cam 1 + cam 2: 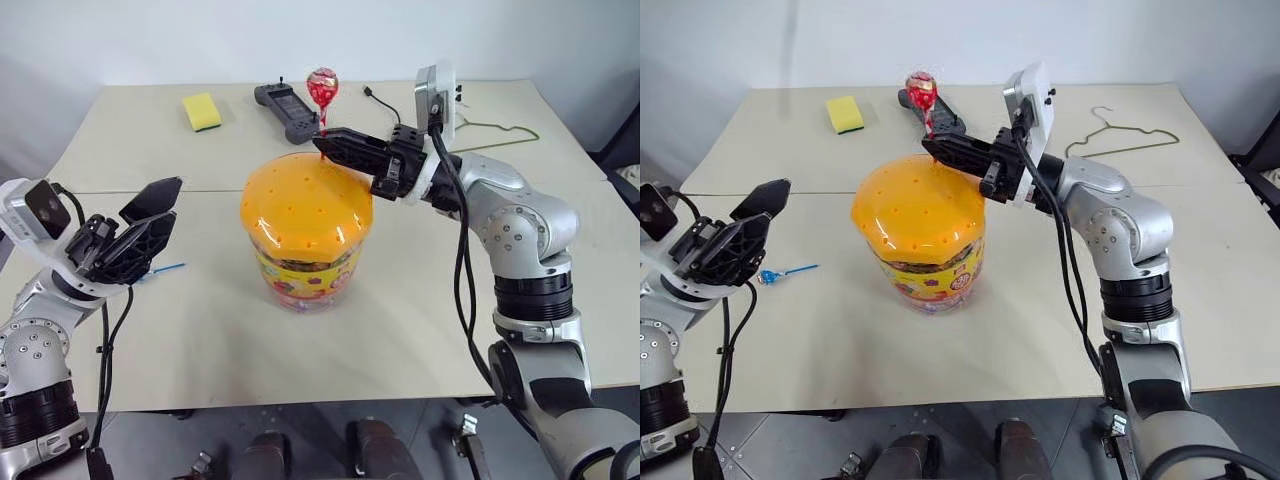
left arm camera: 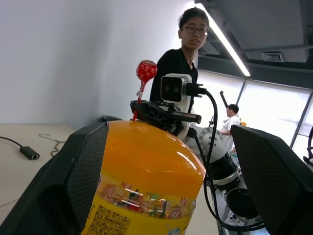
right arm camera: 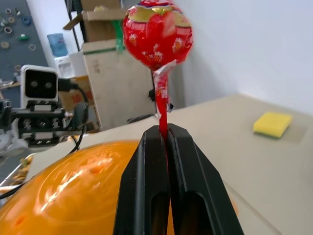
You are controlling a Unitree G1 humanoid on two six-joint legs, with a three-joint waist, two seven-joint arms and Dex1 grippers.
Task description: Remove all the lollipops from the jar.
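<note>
Standing upright above the jar: red lollipop (shiny wrapper), stick pinched by right hand.

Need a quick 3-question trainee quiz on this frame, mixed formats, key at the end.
1. True or false: the right hand is shut on the stick of the red lollipop.
2. Which lies on the table beside the left hand: A) blue lollipop B) yellow sponge C) wire hanger?
3. Fill in: the jar has a domed ____ lid.

Key: 1 true; 2 A; 3 orange.
</note>
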